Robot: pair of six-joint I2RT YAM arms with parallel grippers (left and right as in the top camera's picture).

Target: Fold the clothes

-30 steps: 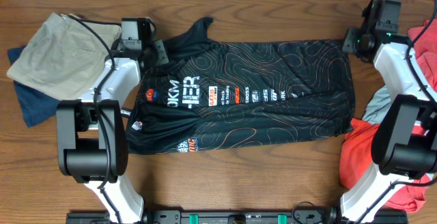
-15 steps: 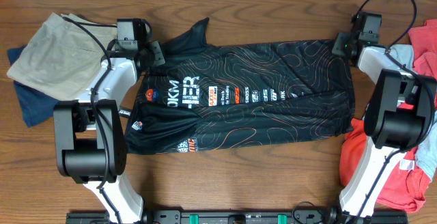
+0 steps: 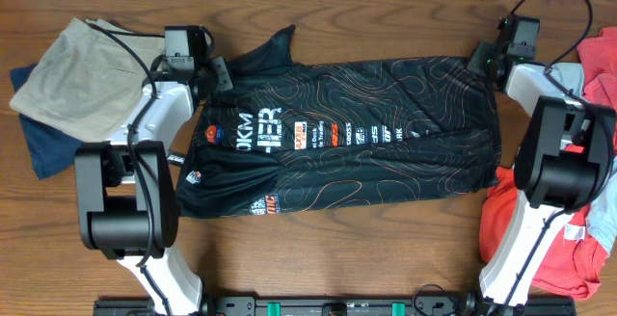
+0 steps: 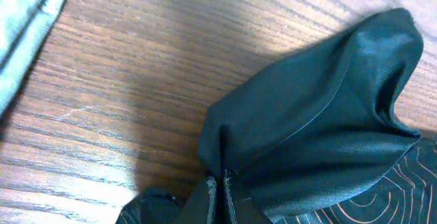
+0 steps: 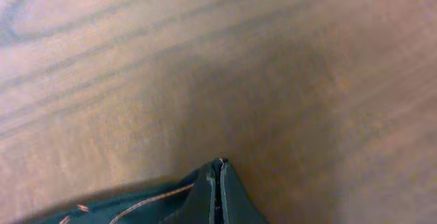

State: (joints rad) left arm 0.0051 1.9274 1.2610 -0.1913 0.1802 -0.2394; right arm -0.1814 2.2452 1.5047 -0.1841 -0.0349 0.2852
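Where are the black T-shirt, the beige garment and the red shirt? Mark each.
black T-shirt (image 3: 386,162), overhead view, mid body.
beige garment (image 3: 77,75), overhead view, top face.
red shirt (image 3: 499,222), overhead view, left part.

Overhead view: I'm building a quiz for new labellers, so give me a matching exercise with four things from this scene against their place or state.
Things:
1. black T-shirt
2. beige garment
3. coral-red garment
4. left tool

Places or states:
A. heaped beside the right arm
B. shut on a fold of black cloth
C. spread out on the table
D. lying on a dark blue garment beside the left arm

Pairs: 1-C, 2-D, 3-A, 4-B.
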